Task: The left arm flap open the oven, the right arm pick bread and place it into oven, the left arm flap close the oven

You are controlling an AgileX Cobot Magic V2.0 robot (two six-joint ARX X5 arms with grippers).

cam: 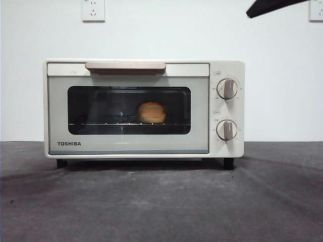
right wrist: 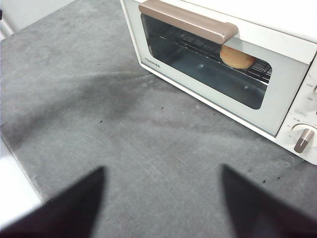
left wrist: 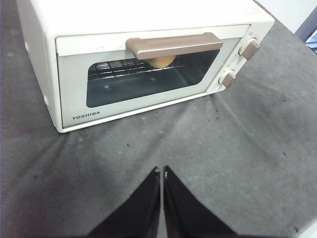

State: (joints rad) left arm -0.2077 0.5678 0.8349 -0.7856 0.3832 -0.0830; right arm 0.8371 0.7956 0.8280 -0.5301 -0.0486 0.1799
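The cream-white TOSHIBA oven (cam: 227, 68) stands on the dark table with its glass door shut and the beige bar handle (cam: 125, 66) up. Behind the glass, the golden bread (cam: 152, 112) rests on the wire rack (cam: 101, 123), right of centre. From the left wrist view the oven (left wrist: 44, 29) and the bread (left wrist: 161, 61) show, partly hidden by the handle. My left gripper (left wrist: 161, 171) hovers shut above the table, short of the door, holding nothing. My right gripper (right wrist: 163, 173) hangs open and empty over the table near the oven (right wrist: 292, 69); the bread (right wrist: 237, 58) shows through the glass.
Two beige knobs (cam: 227, 88) sit on the oven's right panel. A black arm tip (cam: 267, 6) shows at the top right corner of the front view. White wall with sockets (cam: 93, 9) behind. The table's edge (right wrist: 20, 168) lies close beside the right gripper.
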